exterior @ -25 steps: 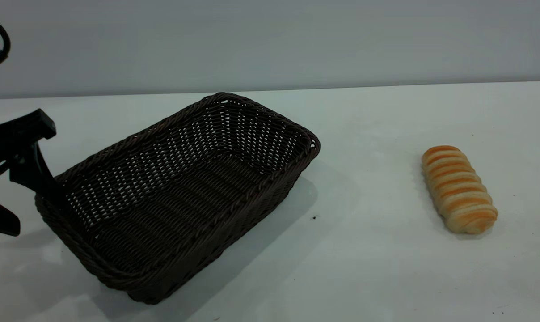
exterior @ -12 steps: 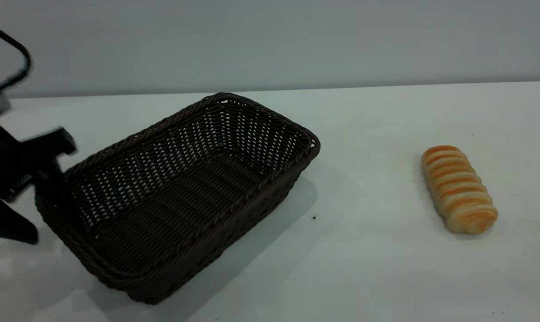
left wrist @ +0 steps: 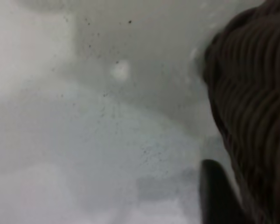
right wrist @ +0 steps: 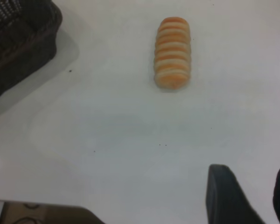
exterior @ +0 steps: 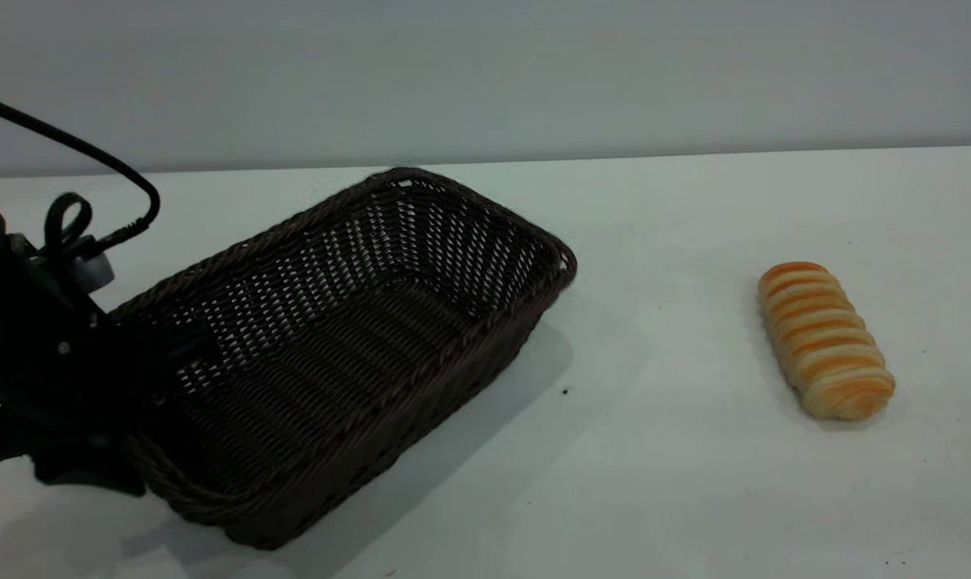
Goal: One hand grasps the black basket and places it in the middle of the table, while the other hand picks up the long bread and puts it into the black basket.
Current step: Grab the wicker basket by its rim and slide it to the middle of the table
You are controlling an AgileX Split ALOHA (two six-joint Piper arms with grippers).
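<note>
The basket (left wrist: 254, 107) shows its dark woven wall close up, standing on the speckled white table (left wrist: 84, 140); one black finger (left wrist: 214, 193) lies just beside it.

Woven wicker basket (exterior: 389, 322); smooth matt table (exterior: 694, 482).

Left gripper (exterior: 144, 378) is closing in on the near-left corner of the black basket (exterior: 349, 346), now straddling the braided rim there, one finger reaching inside the basket and the other staying outside it. The looping black cable (exterior: 92, 173) is swinging in toward the basket with the arm. The corner is not lifting yet, the basket still resting on the table.
</note>
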